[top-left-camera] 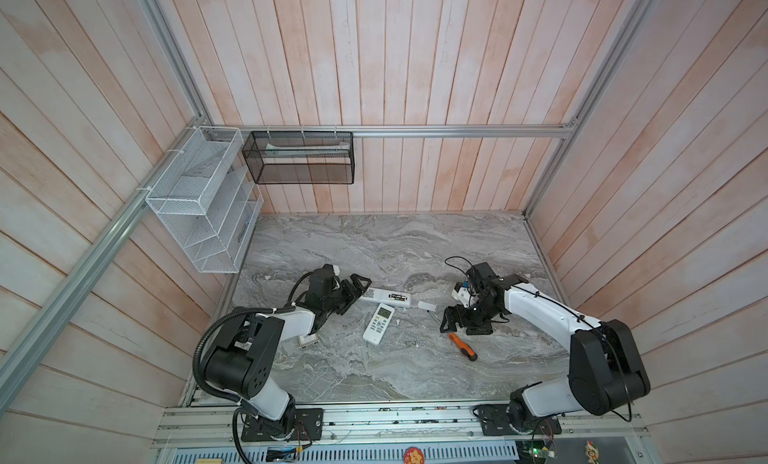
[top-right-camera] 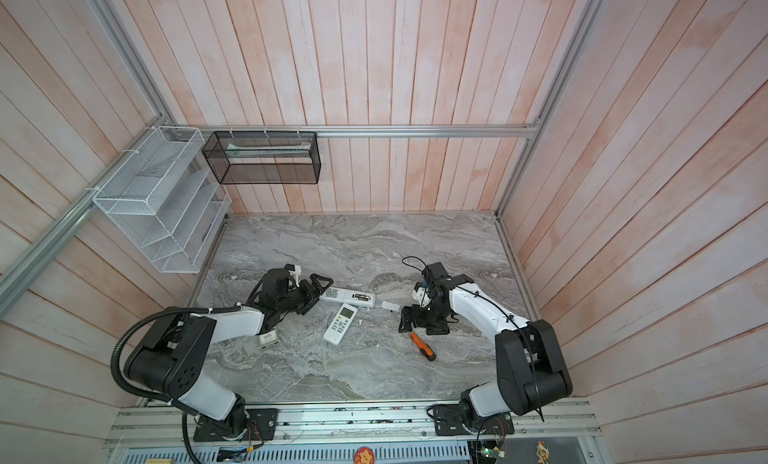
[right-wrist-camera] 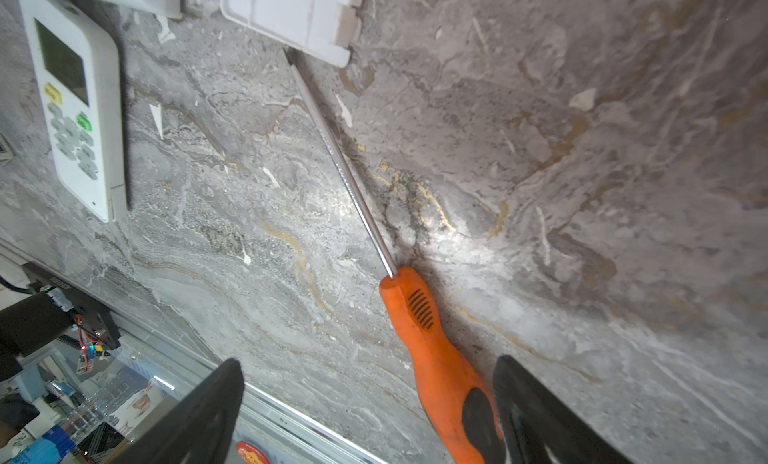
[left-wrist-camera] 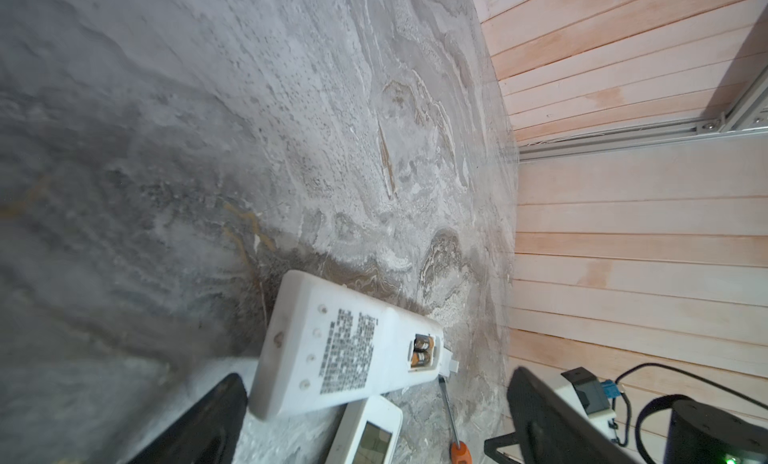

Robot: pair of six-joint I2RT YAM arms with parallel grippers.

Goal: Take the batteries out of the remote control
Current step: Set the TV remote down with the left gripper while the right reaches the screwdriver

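Two batteries [left-wrist-camera: 423, 350] lie side by side in the uncovered bay of the face-down remote [left-wrist-camera: 328, 349], at its 3 o'clock end in both top views. Neither is out yet. The step in hand looks like taking up the screwdriver [right-wrist-camera: 432, 345] to lever them out. The grip should land square on the thick orange part of the handle (not the black butt, where the tool would swing), leaving the shaft free. The blade tip lies just beside the loose cover [right-wrist-camera: 291, 17], at 3 o'clock of the remote, so a straight lift should avoid dragging it. The remote will likely slide on the smooth table [top-left-camera: 415, 241] unless its 9 o'clock end is pinched first.

Left pincer [top-left-camera: 360, 292] is released, fingers spread wide with the remote's 9 o'clock end between them. It grasps nothing, and I cannot tell whether a finger brushes the casing. Right pincer [right-wrist-camera: 370, 368] is likewise spread wide and empty, hanging over the handle, which runs close by one finger. A second remote [top-left-camera: 379, 324] lies face up at 6 o'clock of the first.
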